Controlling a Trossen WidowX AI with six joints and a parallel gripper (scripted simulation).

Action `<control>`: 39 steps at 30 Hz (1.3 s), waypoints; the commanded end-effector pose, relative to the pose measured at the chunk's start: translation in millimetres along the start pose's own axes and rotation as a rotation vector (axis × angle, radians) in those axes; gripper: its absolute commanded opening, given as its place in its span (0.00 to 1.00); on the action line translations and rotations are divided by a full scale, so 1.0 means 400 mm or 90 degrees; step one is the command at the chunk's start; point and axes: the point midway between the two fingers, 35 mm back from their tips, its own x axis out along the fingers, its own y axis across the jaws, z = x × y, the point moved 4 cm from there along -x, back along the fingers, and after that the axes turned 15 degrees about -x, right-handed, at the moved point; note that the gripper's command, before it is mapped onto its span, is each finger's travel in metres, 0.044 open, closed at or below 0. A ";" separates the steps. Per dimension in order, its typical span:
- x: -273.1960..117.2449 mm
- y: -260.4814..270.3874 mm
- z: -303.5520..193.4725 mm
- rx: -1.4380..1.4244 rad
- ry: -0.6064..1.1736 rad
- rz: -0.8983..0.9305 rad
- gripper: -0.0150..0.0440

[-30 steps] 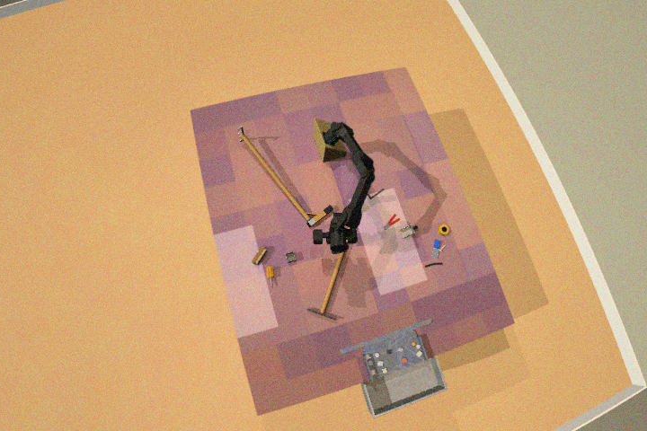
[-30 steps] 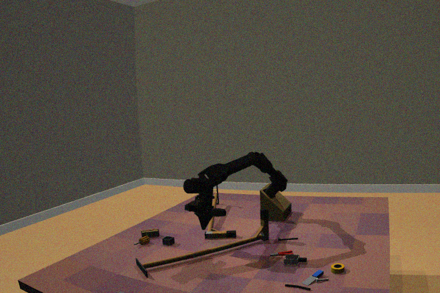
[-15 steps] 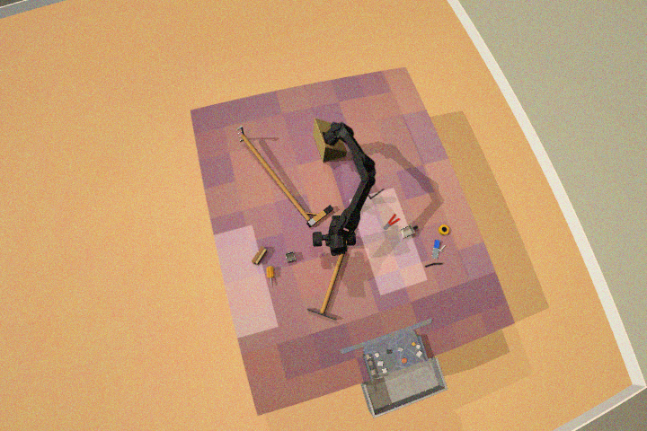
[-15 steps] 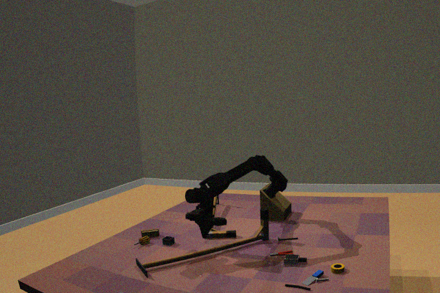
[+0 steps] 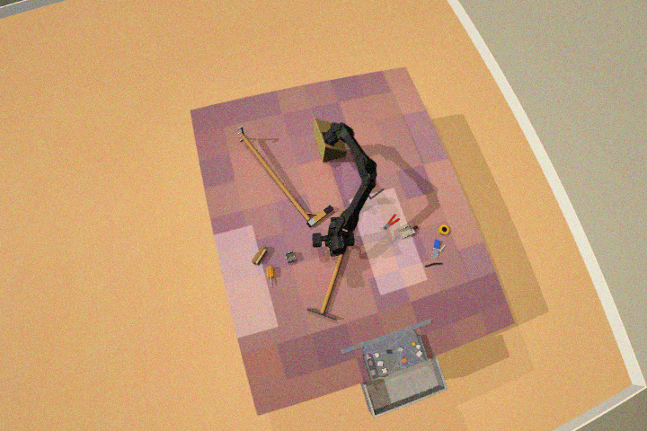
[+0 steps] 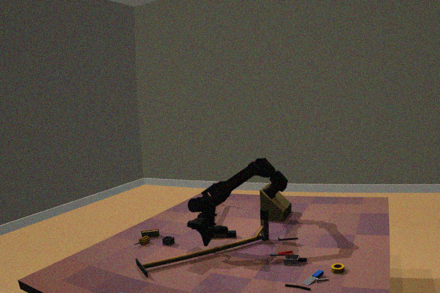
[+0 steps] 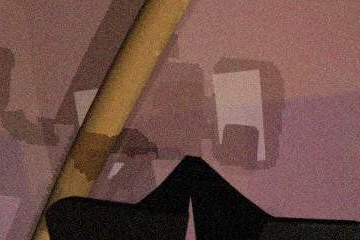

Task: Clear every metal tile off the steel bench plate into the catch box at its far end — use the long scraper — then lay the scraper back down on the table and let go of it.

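My gripper (image 6: 206,242) (image 7: 191,162) is shut with nothing between its fingertips. It points down above the table, beside the long scraper's wooden handle (image 5: 331,284) (image 6: 200,254) (image 7: 133,75). The scraper lies on the table, its wide dark blade (image 5: 329,316) (image 6: 142,268) toward the plate end and a black upright grip (image 6: 264,224) at its other end. In the top view the arm hides the grip and my fingertips. The steel bench plate (image 5: 397,338) carries several small tiles, white, dark and orange (image 5: 404,360). The catch box (image 5: 411,400) adjoins its far end; no tiles show inside.
A second long-handled tool (image 5: 276,175) with a pronged head lies to the left. A wooden block (image 5: 259,255), an orange item (image 5: 270,272) and a small metal box (image 5: 290,257) (image 6: 168,240) lie nearby. Red pliers (image 5: 390,224) and yellow tape (image 5: 439,231) (image 6: 337,271) lie right.
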 end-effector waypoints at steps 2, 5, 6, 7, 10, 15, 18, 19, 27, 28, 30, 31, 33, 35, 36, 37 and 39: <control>0.026 0.001 -0.015 0.006 0.002 0.003 0.25; 0.026 0.004 -0.013 0.006 0.002 0.003 0.25; 0.027 0.005 -0.011 0.006 0.002 0.003 0.25; 0.027 0.007 -0.009 0.006 0.002 0.003 0.25; 0.027 0.011 -0.004 0.006 0.002 0.003 0.25; 0.028 0.020 0.005 0.006 0.002 0.003 0.25; 0.029 0.025 0.010 0.006 0.002 0.003 0.25; 0.029 0.026 0.012 0.006 0.002 0.003 0.25; 0.031 0.040 0.026 0.006 0.002 0.003 0.25; 0.031 0.042 0.027 0.006 0.002 0.003 0.25; 0.032 0.045 0.031 0.006 0.002 0.002 0.25; 0.032 0.047 0.033 0.006 0.002 0.002 0.25; 0.032 0.051 0.036 0.006 0.002 0.002 0.25; 0.033 0.054 0.039 0.006 0.002 0.002 0.25; 0.033 0.056 0.041 0.006 0.002 0.002 0.25; 0.033 0.058 0.043 0.006 0.002 0.002 0.25; 0.033 0.062 0.046 0.006 0.002 0.002 0.25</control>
